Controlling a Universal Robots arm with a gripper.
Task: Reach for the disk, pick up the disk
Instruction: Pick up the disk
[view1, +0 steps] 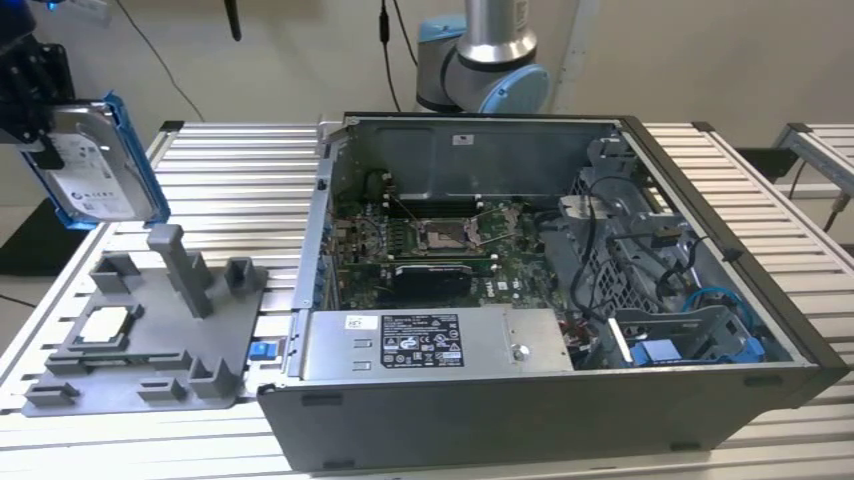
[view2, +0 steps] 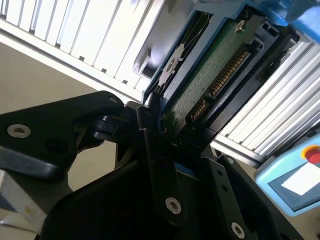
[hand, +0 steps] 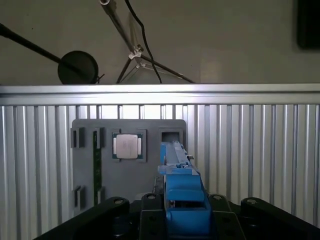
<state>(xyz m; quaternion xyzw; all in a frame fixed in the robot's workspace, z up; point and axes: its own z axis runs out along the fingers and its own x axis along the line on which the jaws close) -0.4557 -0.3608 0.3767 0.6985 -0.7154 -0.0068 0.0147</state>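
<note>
Your gripper (view1: 51, 148) has the disk (view1: 96, 165) clamped: in the second wrist view the black fingers (view2: 156, 150) pinch one end of the drive (view2: 200, 85), whose green circuit board and row of connector pins face the camera inside the blue bracket. In the exterior view you can see the disk hanging in the air, clear of the desk (view1: 240, 170), over the desk's edge on the exterior view's left. It stands nearly upright with its white label turned toward the camera. Below it, the grey holder plate (view1: 147, 330) lies flat at the desk's near corner on that same side, and the small square silver chip (view1: 104, 325) sits in one of its pockets. In the first wrist view you look down the blue bracket (hand: 184, 192) edge-on, with the grey plate (hand: 130, 185) and the chip (hand: 126, 146) under it. The open computer case (view1: 534, 410) fills the middle of the desk, just beside the plate, with a silver box (view1: 427, 342) bearing a white sticker along its near side and the motherboard (view1: 427, 240) behind that.
</note>
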